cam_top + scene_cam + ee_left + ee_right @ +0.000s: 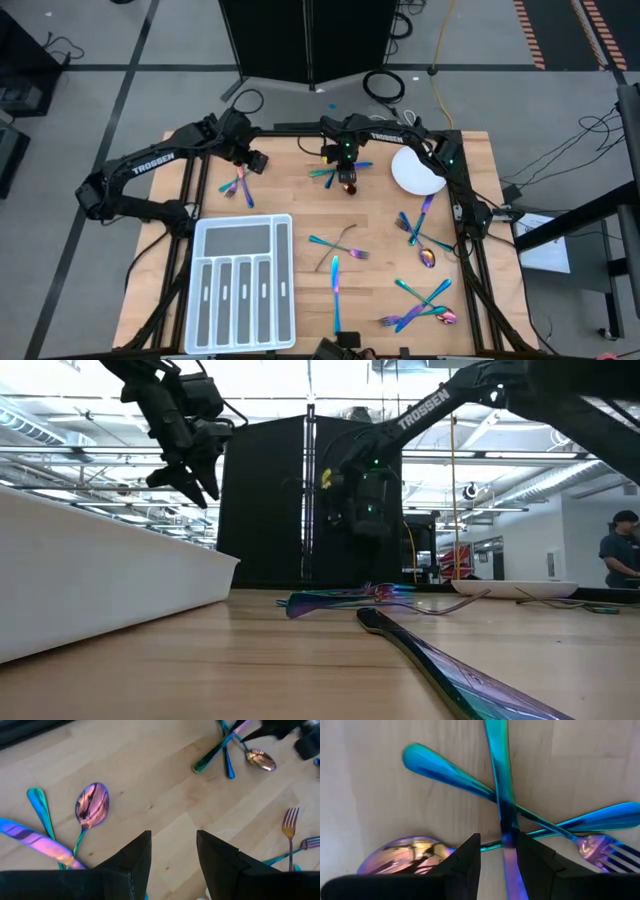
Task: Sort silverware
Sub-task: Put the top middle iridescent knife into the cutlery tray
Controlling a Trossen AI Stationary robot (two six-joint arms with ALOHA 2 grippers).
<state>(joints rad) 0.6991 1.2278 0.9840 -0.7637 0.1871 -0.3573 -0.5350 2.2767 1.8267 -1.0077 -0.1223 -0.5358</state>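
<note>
Iridescent silverware lies in small piles on the wooden table. My right gripper [346, 178] [498, 855] points down, open, low over the far-middle pile. A slim teal-to-purple piece [506, 820] runs between its fingers, crossing a teal handle [445, 767]. A fork [605, 850] and a spoon bowl [405, 855] lie beside it. My left gripper [255, 163] [174, 850] hangs open and raised [195, 485], slanting down over the far-left pile: a pink spoon [91, 805], a knife [35, 842] and a teal handle [40, 805]. There is only bare wood between its fingers.
The white compartmented tray [243, 285] sits at the near left and the round white plate [415, 172] at the far right. More silverware lies mid-table [340, 250], at the right [420, 235] and the near right [420, 310]. A person [620, 550] stands in the room beyond.
</note>
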